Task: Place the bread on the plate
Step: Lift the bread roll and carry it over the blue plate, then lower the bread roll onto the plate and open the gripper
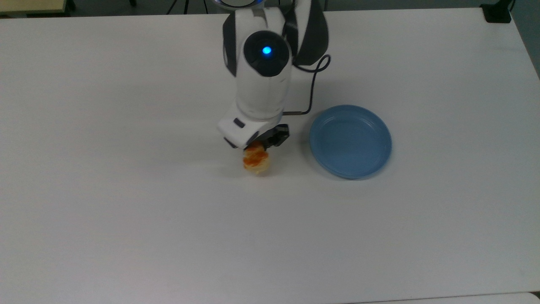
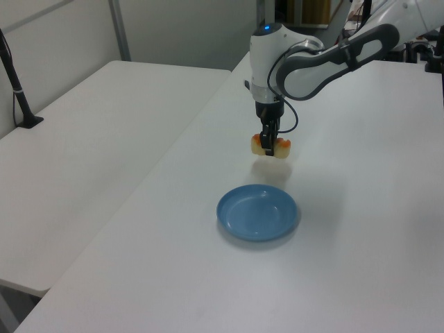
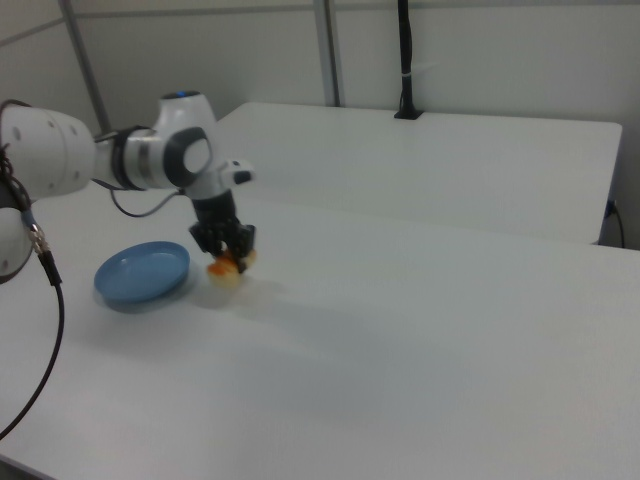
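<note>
gripper (image 2: 268, 146) clenched on the bread (image 2: 271, 146), fingers pointing down; bun hangs clear of the white table (image 2: 361, 229), its shadow on the surface below in the left view. in the top view the bread (image 1: 255, 159) sits to the top view's left of the blue plate (image 1: 350, 141), apart from it. plate bare, no readable markings. blue light lit on the arm (image 1: 263, 71).
</note>
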`<state>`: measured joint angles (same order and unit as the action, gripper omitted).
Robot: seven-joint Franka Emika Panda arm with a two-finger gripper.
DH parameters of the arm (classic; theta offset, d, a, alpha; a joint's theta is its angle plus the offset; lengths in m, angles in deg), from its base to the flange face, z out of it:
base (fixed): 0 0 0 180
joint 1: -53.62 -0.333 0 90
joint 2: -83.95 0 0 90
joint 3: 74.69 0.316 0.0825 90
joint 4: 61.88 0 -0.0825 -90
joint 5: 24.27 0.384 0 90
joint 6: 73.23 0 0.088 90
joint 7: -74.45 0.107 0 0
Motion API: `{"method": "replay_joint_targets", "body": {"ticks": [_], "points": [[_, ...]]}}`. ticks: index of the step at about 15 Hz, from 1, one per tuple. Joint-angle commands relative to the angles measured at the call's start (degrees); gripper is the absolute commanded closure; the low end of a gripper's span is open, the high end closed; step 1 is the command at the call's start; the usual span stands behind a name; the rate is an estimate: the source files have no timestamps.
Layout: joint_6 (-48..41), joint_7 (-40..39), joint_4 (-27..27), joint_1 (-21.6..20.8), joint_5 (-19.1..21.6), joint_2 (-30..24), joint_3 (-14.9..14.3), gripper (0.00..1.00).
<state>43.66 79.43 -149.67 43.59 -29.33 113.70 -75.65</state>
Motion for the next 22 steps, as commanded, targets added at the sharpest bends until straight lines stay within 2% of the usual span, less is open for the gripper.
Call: {"method": "replay_joint_targets", "body": {"ticks": [1, 7, 12, 15, 16, 17, 19, 22], "points": [[-3.07, 7.93, 1.57, -7.7, 0.14, -1.54, -0.54, 0.58], [-1.05, 16.2, 3.24, -15.8, -0.12, 0.13, -0.45, 0.58], [3.34, 18.76, 3.16, -17.82, -0.38, 3.38, -0.54, 0.55], [5.88, 19.02, 3.07, -18.44, -0.12, 4.97, -0.54, 0.46], [6.42, 19.02, 2.98, -18.44, -0.03, 4.97, -0.54, 0.27], [6.33, 18.93, 2.98, -18.44, 0.23, 4.88, -0.54, 0.0], [6.07, 18.76, 3.07, -18.36, -0.38, 4.35, -0.54, 0.0], [4.5, 18.32, 3.07, -17.66, -0.65, 0.59, -0.71, 0.0]]}}
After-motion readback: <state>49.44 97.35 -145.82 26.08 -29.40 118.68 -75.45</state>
